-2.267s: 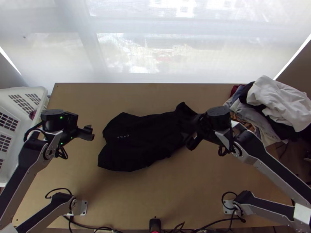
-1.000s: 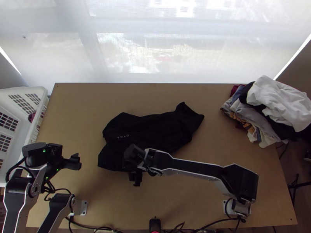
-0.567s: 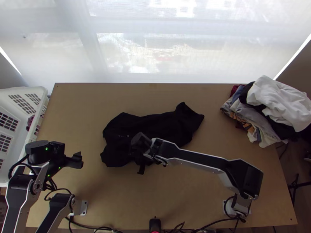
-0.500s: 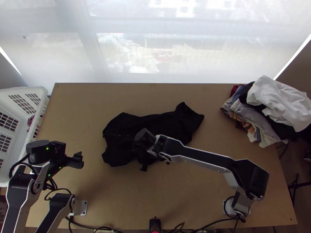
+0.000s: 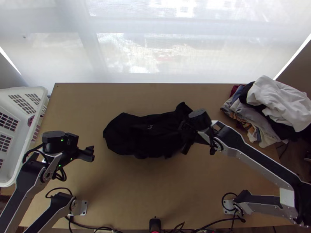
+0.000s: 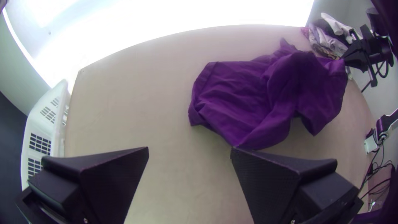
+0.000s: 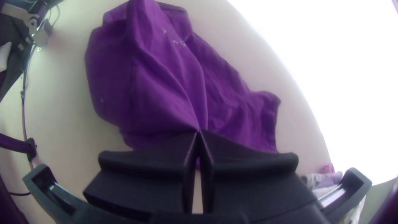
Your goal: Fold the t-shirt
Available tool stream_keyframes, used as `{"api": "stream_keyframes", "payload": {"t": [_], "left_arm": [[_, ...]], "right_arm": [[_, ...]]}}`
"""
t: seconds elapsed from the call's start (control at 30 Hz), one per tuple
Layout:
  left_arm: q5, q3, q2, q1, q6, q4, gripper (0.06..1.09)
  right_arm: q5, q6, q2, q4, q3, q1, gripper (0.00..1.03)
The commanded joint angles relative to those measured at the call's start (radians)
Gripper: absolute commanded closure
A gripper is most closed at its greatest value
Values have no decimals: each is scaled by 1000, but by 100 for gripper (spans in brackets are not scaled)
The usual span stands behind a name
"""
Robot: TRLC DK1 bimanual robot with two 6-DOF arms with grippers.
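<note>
The black t-shirt lies bunched and partly doubled over itself on the table; it looks purple in the wrist views. Beside its right end in the top view is my right gripper. In the right wrist view my right gripper is shut on a pinch of the t-shirt, which rises in folds to the fingertips. My left gripper stands off the shirt's left side, holding nothing. The left wrist view shows my left gripper with its fingers wide apart and the t-shirt lying beyond them.
A white basket stands at the table's left edge. On the table's right back corner is a pile of mixed clothes. Bare wood shows between the shirt and the cables along the near edge.
My right gripper has moved from the shirt's near left part to its right end, drawing the near left corner of cloth along. The left arm has moved slightly up and right in the top view.
</note>
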Motion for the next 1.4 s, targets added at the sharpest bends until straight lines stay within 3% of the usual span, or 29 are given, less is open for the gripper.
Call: {"api": "stream_keyframes", "payload": {"t": [0.0,0.33,0.53,0.63,0.8,1.1,1.27,1.37], "left_arm": [[-4,7,132,-103,-25,97,12],[-61,-24,391,-142,11,327,12],[-139,-31,569,-227,2,435,13],[-142,-19,632,-247,-18,456,20],[-140,4,684,-296,-55,456,20],[-2,7,734,-317,-51,430,72],[18,16,716,-311,-41,433,105],[22,33,707,-307,-39,415,105]], "right_arm": [[0,-39,-202,-78,-105,-186,100],[0,-81,-338,-139,-146,-355,100],[0,-81,-365,-156,-147,-362,100],[0,-81,-369,-156,-144,-362,100],[0,-84,-372,-157,-141,-361,100],[1,-88,-365,-154,-135,-358,100],[1,-96,-363,-151,-132,-359,100],[1,-98,-363,-147,-132,-359,100]]}}
